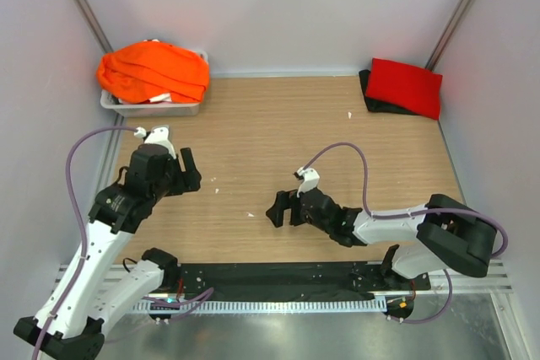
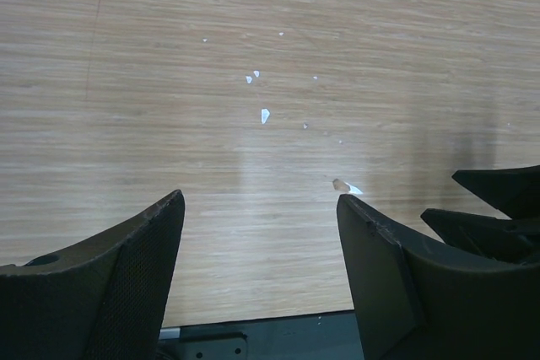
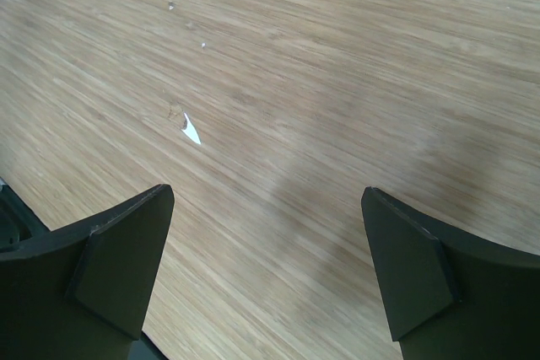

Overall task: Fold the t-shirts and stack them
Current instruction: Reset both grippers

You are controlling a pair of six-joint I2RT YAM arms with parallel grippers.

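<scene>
Pale grey walls enclose a light wooden counter [image 1: 278,124]. At the upper left, a heap of bright orange cloth t-shirts [image 1: 152,72] is piled in a grey plastic tray [image 1: 160,109]. At the upper right, a folded bright red t-shirt [image 1: 405,86] is laid on a black t-shirt [image 1: 375,104]. The left hand [image 1: 191,168] and the right hand [image 1: 281,210] are held wide apart and empty, the left raised and the right low over the wood. Fetching is judged the step in hand: an orange shirt must be reached, pinched and drawn onto the counter.
</scene>
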